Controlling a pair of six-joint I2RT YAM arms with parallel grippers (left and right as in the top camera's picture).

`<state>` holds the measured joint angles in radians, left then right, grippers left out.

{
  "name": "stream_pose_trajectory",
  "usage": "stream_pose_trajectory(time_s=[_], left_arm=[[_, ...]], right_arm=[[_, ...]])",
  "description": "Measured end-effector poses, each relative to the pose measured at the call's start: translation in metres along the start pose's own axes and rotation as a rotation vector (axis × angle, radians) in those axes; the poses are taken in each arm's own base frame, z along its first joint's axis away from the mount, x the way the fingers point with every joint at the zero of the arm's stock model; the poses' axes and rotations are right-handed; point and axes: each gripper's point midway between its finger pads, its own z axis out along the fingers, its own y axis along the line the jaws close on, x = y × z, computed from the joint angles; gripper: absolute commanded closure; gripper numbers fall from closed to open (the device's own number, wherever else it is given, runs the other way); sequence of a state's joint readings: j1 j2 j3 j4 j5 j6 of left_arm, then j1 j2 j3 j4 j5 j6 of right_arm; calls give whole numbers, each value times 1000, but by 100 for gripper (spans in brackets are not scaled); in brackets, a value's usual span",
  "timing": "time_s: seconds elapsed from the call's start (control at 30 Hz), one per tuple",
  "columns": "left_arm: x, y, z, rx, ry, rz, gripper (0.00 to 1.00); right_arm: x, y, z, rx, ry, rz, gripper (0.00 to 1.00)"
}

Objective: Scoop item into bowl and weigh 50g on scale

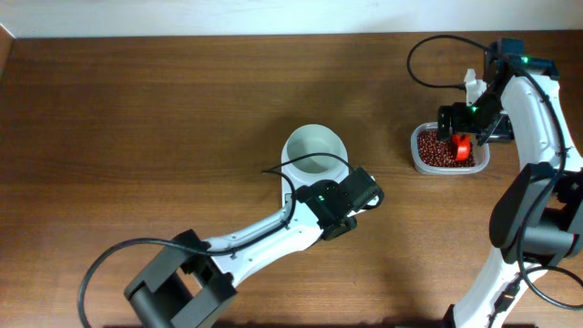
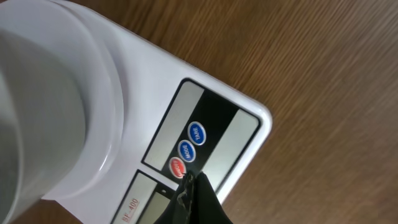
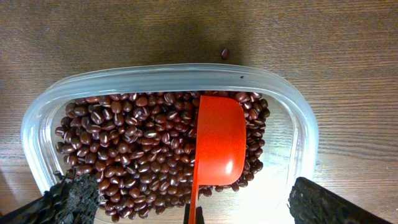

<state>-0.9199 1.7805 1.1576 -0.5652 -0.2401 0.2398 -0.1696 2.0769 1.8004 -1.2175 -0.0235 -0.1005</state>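
Your beans [image 3: 130,149] were small, glossy and dark reddish-brown. They lay as a loose heap in a clear, rounded-rectangular plastic container [image 3: 298,118], which sat on the brown wooden bench [image 1: 137,118] well apart from the scale, off to its right in the overhead view. A bright orange-red plastic scoop [image 3: 217,143] lay on top of the heap. One loose bean [image 3: 225,54] rested on the wood just outside the container's far rim.

The small round white bowl [image 1: 314,150], smooth and thick-rimmed, stood on the white rectangular digital scale [image 2: 242,112]. It covered most of the platform and looked empty in the overhead view. The scale's front panel showed three round buttons [image 2: 186,149], one red and two blue.

Your left arm reached in from the near edge of the bench, its wrist bent over the scale's front edge. Your left claw [image 2: 198,196] was pinched closed and empty, its dark tip right beside the red button. Whether it touched, you could not tell from that view.

Your right arm was folded down over the container. Your right claw [image 3: 199,208] was spread wide and gripped nothing, and the scoop's handle ran between its fingers [image 3: 68,199].
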Motion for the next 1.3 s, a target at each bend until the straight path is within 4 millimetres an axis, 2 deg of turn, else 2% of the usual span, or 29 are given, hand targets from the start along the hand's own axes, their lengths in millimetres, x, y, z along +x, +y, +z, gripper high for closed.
stream_pose_trajectory(time_s=[0.17,0.37,0.5,0.73,1.0,1.3], left_arm=[[6,-7,12,-6,40,159,100],[8,-7,14,-8,47,187,100],[20,-6,32,-37,112,207,100],[22,9,35,-70,117,178,100],[13,14,39,-93,85,163,100],[15,13,39,-83,101,168,100]], right_arm=[[0,0,0,0,0,0,1],[0,0,0,0,0,0,1],[0,0,0,0,0,0,1],[0,0,0,0,0,0,1],[0,0,0,0,0,0,1],[0,0,0,0,0,0,1]])
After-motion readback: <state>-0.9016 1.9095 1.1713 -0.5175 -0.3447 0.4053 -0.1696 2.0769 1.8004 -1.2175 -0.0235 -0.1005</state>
